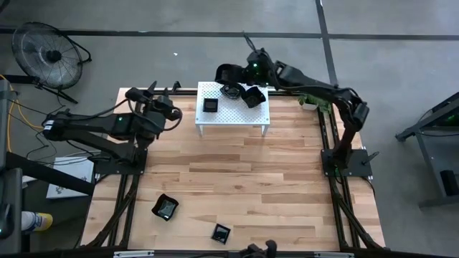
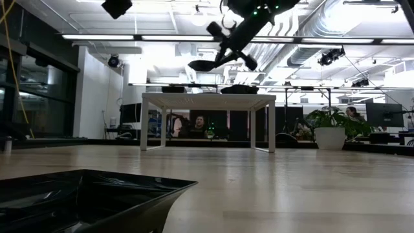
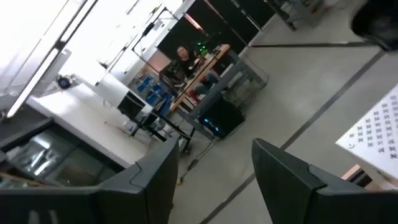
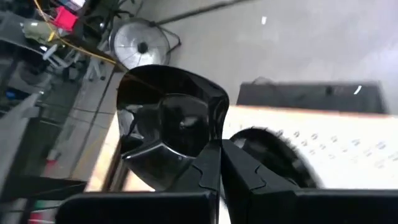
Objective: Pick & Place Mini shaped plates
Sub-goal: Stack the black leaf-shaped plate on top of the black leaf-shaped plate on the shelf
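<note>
Two glossy black mini plates lie on the pale wood-plank table (image 1: 237,165) at the lower left of the high view: a rounded-square plate (image 1: 166,207) and, to its right near the front edge, a smaller square plate (image 1: 221,233). At left centre the left gripper (image 1: 174,113) hovers beside the white perforated stand (image 1: 233,115); its dark fingers (image 3: 149,186) are spread with nothing between them. On the stand's dotted top, from left to right, rest a square dish (image 1: 210,104), a wavy-edged dish (image 1: 231,91) and a tilted square dish (image 1: 252,96). Above the stand's back edge, at upper centre, the right gripper (image 1: 240,72) pinches the rim of a shiny, smooth held plate (image 1: 228,73) with rounded corners; in the right wrist view this plate (image 4: 166,124) sits clamped between the fingertips (image 4: 205,165), raised off the stand.
</note>
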{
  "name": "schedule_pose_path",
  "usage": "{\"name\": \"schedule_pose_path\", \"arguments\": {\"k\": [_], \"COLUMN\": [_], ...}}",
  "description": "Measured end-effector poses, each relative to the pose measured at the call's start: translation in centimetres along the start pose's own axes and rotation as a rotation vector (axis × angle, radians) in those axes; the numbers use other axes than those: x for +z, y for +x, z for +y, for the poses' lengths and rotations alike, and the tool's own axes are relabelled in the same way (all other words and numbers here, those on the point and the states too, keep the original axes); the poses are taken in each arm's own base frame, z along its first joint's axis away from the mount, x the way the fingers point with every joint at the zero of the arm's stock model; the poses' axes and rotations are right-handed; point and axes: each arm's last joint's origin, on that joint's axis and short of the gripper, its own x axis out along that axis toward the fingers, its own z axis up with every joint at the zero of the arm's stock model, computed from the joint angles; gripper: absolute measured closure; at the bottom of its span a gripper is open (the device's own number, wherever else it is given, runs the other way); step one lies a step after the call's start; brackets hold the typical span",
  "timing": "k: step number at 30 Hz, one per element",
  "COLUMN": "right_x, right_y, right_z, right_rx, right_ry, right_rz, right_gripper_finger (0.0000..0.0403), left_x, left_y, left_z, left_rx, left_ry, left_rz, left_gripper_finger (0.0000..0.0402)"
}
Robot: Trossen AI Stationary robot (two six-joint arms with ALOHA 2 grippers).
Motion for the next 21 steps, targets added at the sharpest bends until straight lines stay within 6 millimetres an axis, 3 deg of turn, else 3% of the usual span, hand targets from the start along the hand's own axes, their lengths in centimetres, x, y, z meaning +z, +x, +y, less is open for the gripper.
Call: {"name": "schedule_pose_path", "arguments": {"k": [9,21], "right_x": [-2.4,-4.2], "right_y": [0.9,0.9], "right_z": [0.4,0.2], "right_rx": [-0.117,-0.183], "right_ry": [0.194,0.280], "right_rz": [-0.054,-0.013], "right_gripper_finger": [0.0403,0.0403], "left_x": [-1.6,-2.0], "left_y": [0.0,0.0], "left_z": [0.8,1.4], "left_rx": [-0.001,-0.040], "left_ry": [-0.125,-0.129], "left_rz": [0.001,-0.005], "left_gripper_finger": [0.0204,0.0204]}}
